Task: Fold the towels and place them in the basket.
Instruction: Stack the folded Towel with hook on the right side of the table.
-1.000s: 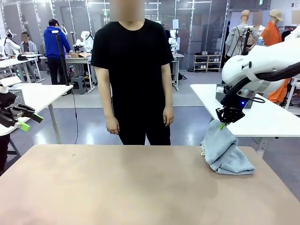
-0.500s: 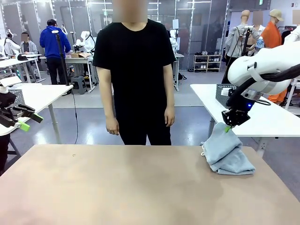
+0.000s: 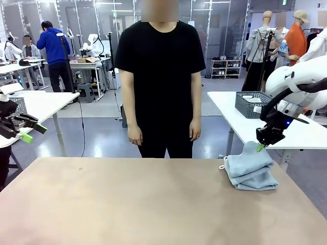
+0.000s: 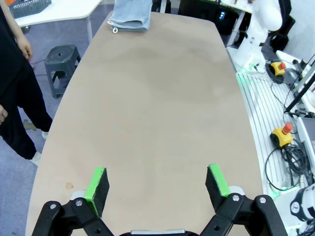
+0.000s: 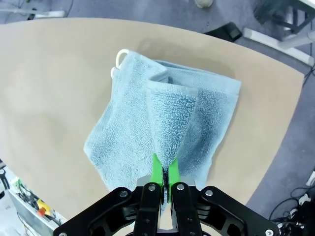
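Desk: I see a tan desk [image 3: 127, 204] with rounded corners across the lower front view; its near and middle surface is bare.
Towel: I count one light blue-grey towel [image 3: 250, 171] that I can tell apart, heaped in loose folds near the desk's far edge at about 3 o'clock in the front view. Whether a second lies under it I cannot tell. A white loop [image 5: 120, 55] sticks out at one corner.
Towel, right wrist view: the towel [image 5: 128, 142] lies spread on the desk, with one fold drawn up into a narrow ridge [image 5: 170, 123] that runs to my fingers.
Right claw: my right claw [image 3: 261, 146] hangs at the towel's top, at about 3 o'clock; the green pads [image 5: 156, 169] are pinched together on that raised fold, so it holds the towel by a fold while the rest lies on the desk.
Left claw: my left claw [image 3: 28, 130] hovers off the desk's edge at about 9 o'clock, jaws spread wide, nothing between them. In its own view the green pads [image 4: 97, 183] stand well apart above bare desk, with the towel [image 4: 130, 14] far off at 12 o'clock.
Basket: a dark grey perforated basket [image 3: 252, 103] sits on a white side table [image 3: 286, 127] behind the towel, at about 2 o'clock, apart from the tan desk.
Person: stands at the far side at 12 o'clock in black, both hands [image 3: 135, 136] hanging down, touching nothing.
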{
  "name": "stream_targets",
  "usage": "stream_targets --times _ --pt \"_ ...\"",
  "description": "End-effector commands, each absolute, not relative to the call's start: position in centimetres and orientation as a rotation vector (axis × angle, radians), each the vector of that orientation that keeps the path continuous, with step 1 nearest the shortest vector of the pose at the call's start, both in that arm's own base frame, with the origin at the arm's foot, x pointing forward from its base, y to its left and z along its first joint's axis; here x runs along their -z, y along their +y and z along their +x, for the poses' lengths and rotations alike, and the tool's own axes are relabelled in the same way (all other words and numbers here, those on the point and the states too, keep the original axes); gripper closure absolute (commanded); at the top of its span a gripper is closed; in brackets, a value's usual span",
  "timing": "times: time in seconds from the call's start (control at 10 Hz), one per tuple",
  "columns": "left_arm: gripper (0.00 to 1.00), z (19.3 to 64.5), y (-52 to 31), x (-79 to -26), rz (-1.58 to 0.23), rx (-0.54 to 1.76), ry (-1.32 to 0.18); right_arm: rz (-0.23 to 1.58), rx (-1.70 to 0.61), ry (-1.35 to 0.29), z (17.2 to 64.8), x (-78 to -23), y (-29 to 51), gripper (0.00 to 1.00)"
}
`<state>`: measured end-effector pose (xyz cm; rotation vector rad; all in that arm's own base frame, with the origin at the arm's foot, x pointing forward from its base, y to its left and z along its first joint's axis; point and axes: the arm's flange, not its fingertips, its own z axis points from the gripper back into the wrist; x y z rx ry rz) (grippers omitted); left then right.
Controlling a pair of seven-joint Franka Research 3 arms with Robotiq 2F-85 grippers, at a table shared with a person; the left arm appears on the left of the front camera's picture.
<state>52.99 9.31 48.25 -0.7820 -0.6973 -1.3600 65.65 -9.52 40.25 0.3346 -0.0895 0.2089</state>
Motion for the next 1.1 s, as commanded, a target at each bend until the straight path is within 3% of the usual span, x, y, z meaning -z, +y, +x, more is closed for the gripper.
stream_targets --times 0.0,0.4,0.5,0.6,0.7,0.8,0.9,1.0 --pt "0.0 53.0 9.3 -48.3 -0.781 1.36 -0.696 0.412 -0.295 -0.092 67.3 -38.9 -10.5 0.95" --pt "0.0 53.0 9.3 -48.3 -0.781 1.36 -0.696 0.448 -0.298 -0.066 68.2 -36.5 -11.8 0.95" --pt "0.0 53.0 9.3 -48.3 -0.781 1.36 -0.696 0.45 -0.276 -0.038 68.2 -36.4 -11.9 0.75" --pt "0.0 53.0 9.3 -48.3 -0.781 1.36 -0.696 0.448 -0.272 -0.037 68.2 -36.4 -12.0 0.75" --pt "0.0 53.0 9.3 -48.3 -0.781 1.36 -0.696 0.434 -0.262 -0.043 68.1 -36.6 -12.1 0.55" --pt "0.0 53.0 9.3 -48.3 -0.781 1.36 -0.696 0.423 -0.257 -0.048 68.0 -37.0 -12.3 0.71" --pt "0.0 53.0 9.3 -48.3 -0.781 1.36 -0.696 0.411 -0.25 -0.046 68.0 -37.5 -12.5 0.35" --pt "0.0 53.0 9.3 -48.3 -0.781 1.36 -0.696 0.39 -0.241 -0.042 67.7 -38.4 -12.9 0.51"
